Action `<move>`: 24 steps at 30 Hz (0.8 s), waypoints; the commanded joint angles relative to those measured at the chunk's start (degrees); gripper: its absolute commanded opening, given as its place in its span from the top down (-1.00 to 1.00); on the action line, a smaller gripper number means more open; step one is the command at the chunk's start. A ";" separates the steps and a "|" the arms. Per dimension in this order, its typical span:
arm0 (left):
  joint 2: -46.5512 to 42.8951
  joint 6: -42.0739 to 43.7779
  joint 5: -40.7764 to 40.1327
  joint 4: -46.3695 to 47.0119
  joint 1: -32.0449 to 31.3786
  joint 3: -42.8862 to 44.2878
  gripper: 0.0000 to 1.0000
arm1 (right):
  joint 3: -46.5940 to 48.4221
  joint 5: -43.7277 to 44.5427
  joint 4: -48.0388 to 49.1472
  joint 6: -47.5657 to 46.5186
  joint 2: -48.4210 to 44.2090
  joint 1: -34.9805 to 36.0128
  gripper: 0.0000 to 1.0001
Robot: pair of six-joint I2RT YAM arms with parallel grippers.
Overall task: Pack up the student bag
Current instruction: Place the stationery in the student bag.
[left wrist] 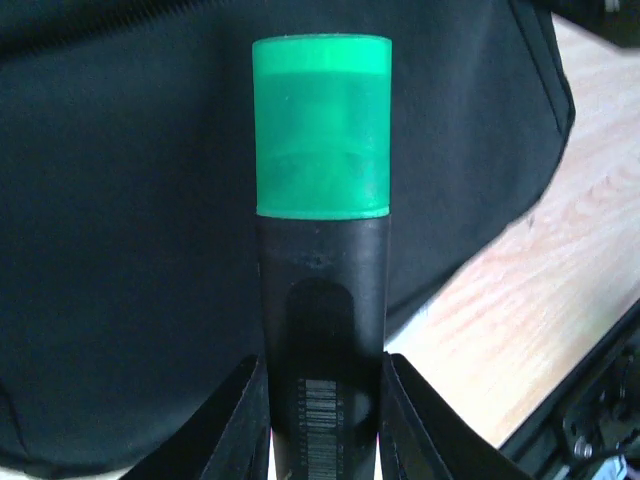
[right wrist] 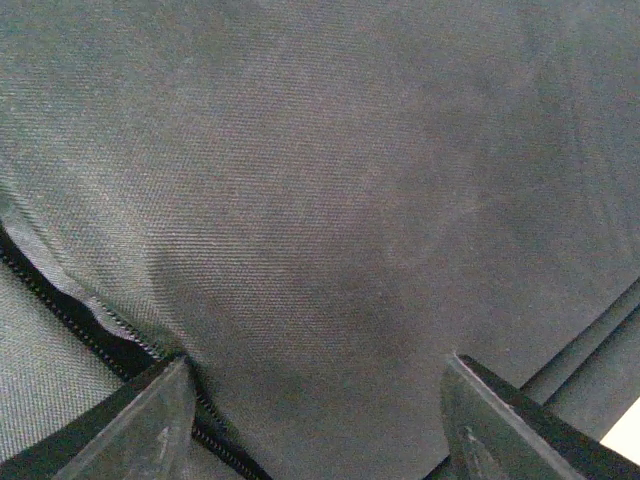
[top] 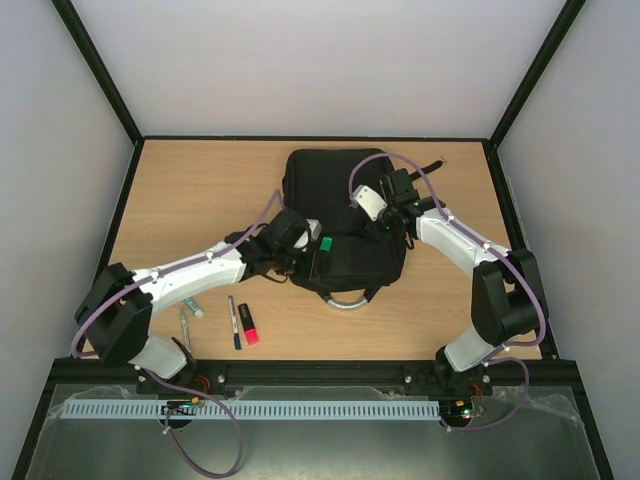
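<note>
The student bag (top: 345, 200) is a large black backpack lying flat in the middle of the table, with its grey loop handle (top: 346, 301) towards me. My left gripper (top: 305, 243) is shut on a black highlighter with a green cap (top: 324, 244) and holds it over the bag's near left edge. In the left wrist view the highlighter (left wrist: 321, 130) points away between the fingers of that gripper (left wrist: 322, 420), over the bag (left wrist: 120, 200). My right gripper (top: 383, 222) is open, low over the bag's top. Its wrist view shows black fabric (right wrist: 320, 180) and a zip line (right wrist: 100, 335) between the spread jaws of that gripper (right wrist: 315, 410).
On the table near the front left lie a black marker (top: 234, 322), a pink-capped highlighter (top: 248, 326), a white and green pen (top: 191, 309) and a thin green pen (top: 185, 329). Black frame rails (top: 320, 368) edge the table. Bare wood (left wrist: 560, 270) lies right of the bag.
</note>
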 commanded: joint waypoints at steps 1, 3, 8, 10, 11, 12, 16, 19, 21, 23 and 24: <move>2.54 0.96 3.81 4.45 3.38 2.90 0.73 | 1.78 -1.74 0.88 1.71 0.92 0.76 -0.29; 3.77 1.16 4.61 5.14 4.09 3.35 0.74 | 2.12 -1.62 1.14 2.14 2.14 0.77 -0.08; 7.10 2.00 7.91 5.35 4.01 4.45 0.78 | 4.68 -2.24 0.45 4.45 3.02 0.77 0.60; 7.09 2.47 8.40 5.51 3.65 3.97 0.82 | 5.80 -2.76 -0.07 4.73 1.33 0.77 0.75; 6.85 2.69 8.54 5.64 3.39 3.77 0.84 | 6.24 -2.97 -0.45 4.78 0.66 0.77 0.84; 6.54 2.94 8.87 5.81 3.20 3.46 0.85 | 6.68 -2.98 -0.89 4.78 0.02 0.77 0.88; 6.96 3.74 11.44 6.03 2.86 3.02 0.85 | 7.68 -4.19 -2.72 5.09 -2.32 0.79 0.94; 8.72 3.76 11.65 5.79 2.86 4.52 0.86 | 7.36 -5.63 -2.95 5.77 -3.43 0.77 0.95; 10.31 3.56 10.99 5.54 3.07 6.26 0.86 | 6.97 -6.41 -3.06 6.05 -3.86 0.77 0.96; 12.35 3.35 10.34 5.18 3.56 8.66 0.87 | 6.41 -7.05 -3.07 6.17 -4.16 0.77 0.96; 13.47 3.21 9.87 5.08 3.78 10.09 0.87 | 6.04 -7.62 -3.07 6.17 -4.42 0.77 0.96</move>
